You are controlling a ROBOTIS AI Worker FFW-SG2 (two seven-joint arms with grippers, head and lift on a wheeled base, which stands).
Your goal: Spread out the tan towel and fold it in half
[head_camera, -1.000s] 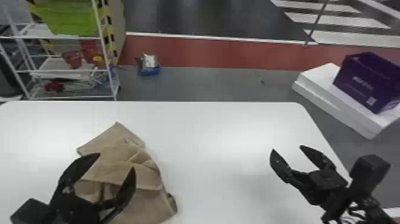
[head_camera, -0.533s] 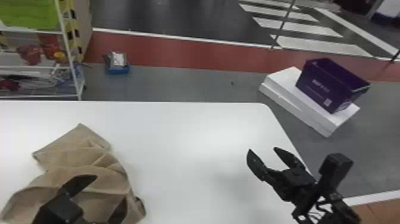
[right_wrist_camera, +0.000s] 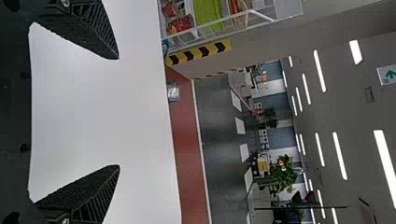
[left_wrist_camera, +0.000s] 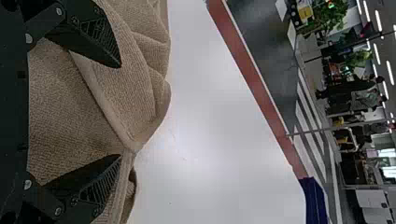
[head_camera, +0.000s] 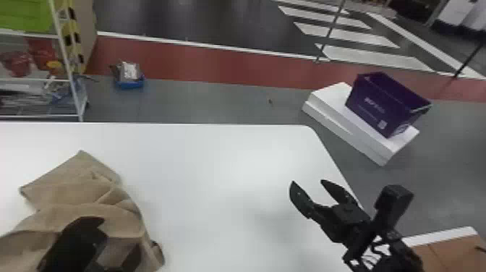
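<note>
Over the tan towel (head_camera: 68, 191), the left tool (left_wrist_camera: 120, 111) stands open, its two black fingers wide apart with cloth beneath them and nothing pinched. Whether the fingertips touch the fabric, I cannot tell. The towel lies bunched on the robot's left part of the desk (head_camera: 217, 159), one corner pointing toward the far edge and the rest running down past the bottom of the head view. Ridges and overlapping layers cross its middle, and a hem cuts diagonally between the left fingers in the wrist view.

Farther out, well apart from the cloth, the right tool (head_camera: 307, 181) is open too, held near the desk's right edge and gripping nothing.

As for progress, the job looks barely begun: the towel is neither flat nor folded in half, and its layers look like rumpling rather than a neat fold. Taking hold of an edge, opening the layers out, smoothing the cloth and then bringing one half over the other all remain. A shallow pinch could catch two layers at once and drag the bundle instead of opening it.

Beyond the desk, a purple bin (head_camera: 383, 105) sits tilted on a white slab (head_camera: 347, 115).
</note>
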